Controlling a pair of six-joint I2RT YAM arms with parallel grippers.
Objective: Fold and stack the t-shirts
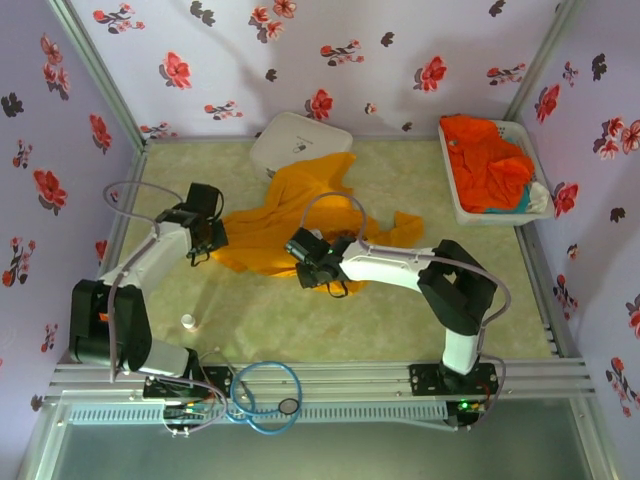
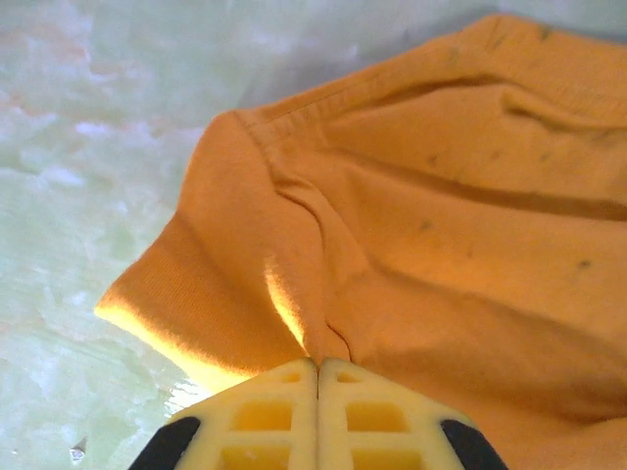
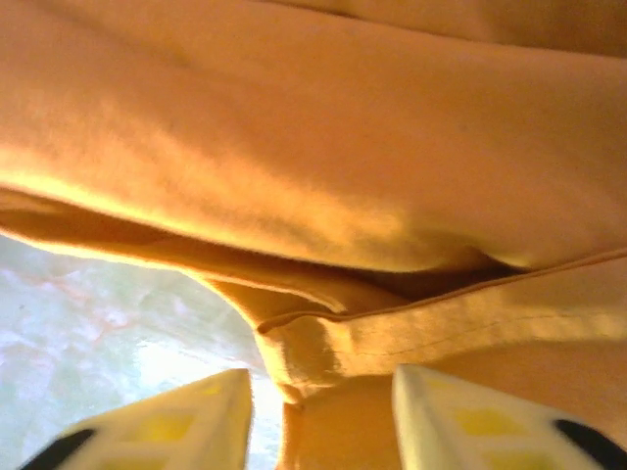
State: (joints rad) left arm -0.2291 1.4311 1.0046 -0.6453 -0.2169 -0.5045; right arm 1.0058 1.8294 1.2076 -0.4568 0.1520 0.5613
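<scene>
While the yellow shirt [image 1: 290, 215] lies crumpled across the middle of the table [image 1: 400, 320], its far tip over the case [image 1: 290, 135] at the far edge, we see the left gripper [image 2: 318, 364] clenched on a fold by the shirt's left sleeve. The right gripper [image 3: 323, 387] sits at the shirt's near edge, jaws apart, a hem hanging between them. The red shirt [image 1: 485, 150] is heaped in the basket [image 1: 455, 205] in the far right corner.
</scene>
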